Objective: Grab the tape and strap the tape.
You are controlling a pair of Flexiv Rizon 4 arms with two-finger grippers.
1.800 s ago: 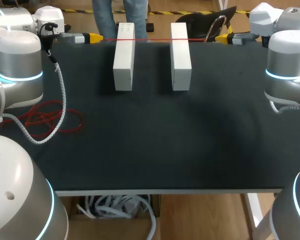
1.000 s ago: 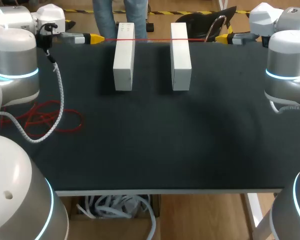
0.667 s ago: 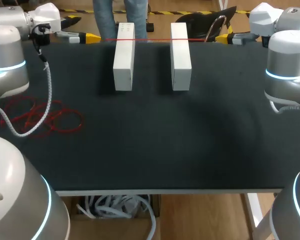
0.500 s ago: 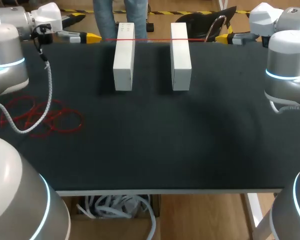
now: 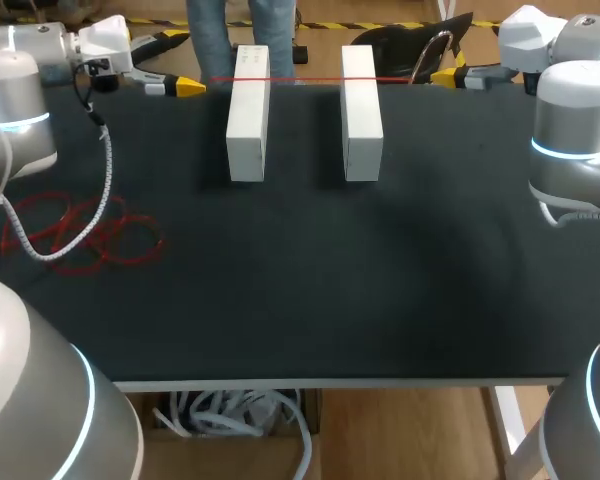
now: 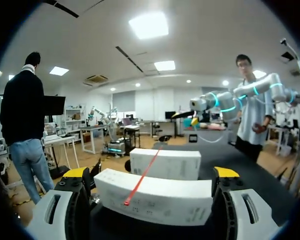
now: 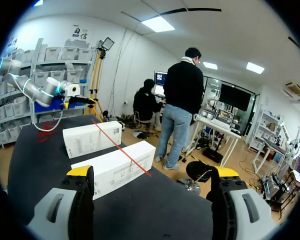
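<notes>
Black tabletop [image 5: 300, 300], far edge, is where it all sits. A thin red tape [image 5: 305, 79] lies at twelve o'clock, drawn in a straight line over the tops of two white rectangular blocks, the left block [image 5: 248, 112] and the right block [image 5: 361, 112]. Its long axis runs nine to three, square across the blocks, which themselves run twelve to six. One end sticks out past the left block's outer side. The other looks to reach just past the right block toward one o'clock.

From where I stand neither arm has it. The left gripper [image 6: 151, 173], out at ten o'clock, has its fingers spread wide and apart from the tape's end. The right gripper [image 7: 153, 171], at one o'clock, is just as wide and touches nothing.

I'd say the grab comes first. Each gripper ought to come in along the tape's own line, level with the block tops, and pinch a free end flat. Both should then pull evenly, or a block may slide or tip.

Loose red loops [image 5: 80, 232] lie on the table at nine o'clock, well apart from the blocks. I cannot tell whether they are more of the same tape.
</notes>
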